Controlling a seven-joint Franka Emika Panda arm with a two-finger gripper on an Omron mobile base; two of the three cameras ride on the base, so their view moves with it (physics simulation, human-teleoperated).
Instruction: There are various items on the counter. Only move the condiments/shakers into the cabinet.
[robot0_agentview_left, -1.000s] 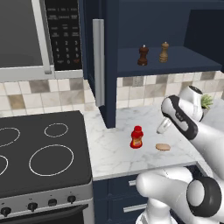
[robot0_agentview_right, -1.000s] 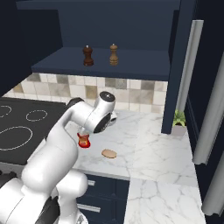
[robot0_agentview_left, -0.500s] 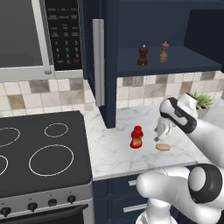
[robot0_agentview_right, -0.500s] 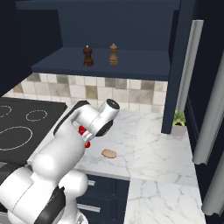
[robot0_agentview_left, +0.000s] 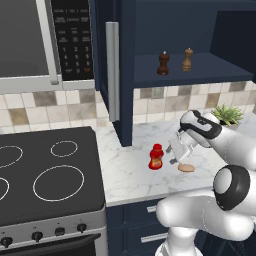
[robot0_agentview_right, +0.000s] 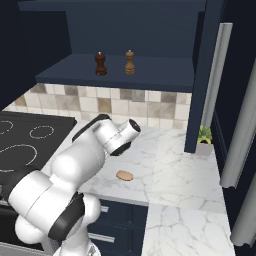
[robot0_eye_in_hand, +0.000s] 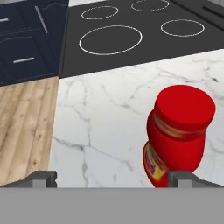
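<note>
Low over counter, end effector angled down beside red bottle (fingers spread, nothing held).

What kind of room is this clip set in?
A rendered home kitchen, by the look of it: a black stovetop with white rings beside a marble counter, a microwave above, and a navy wall cabinet holding two wooden shakers.
</note>
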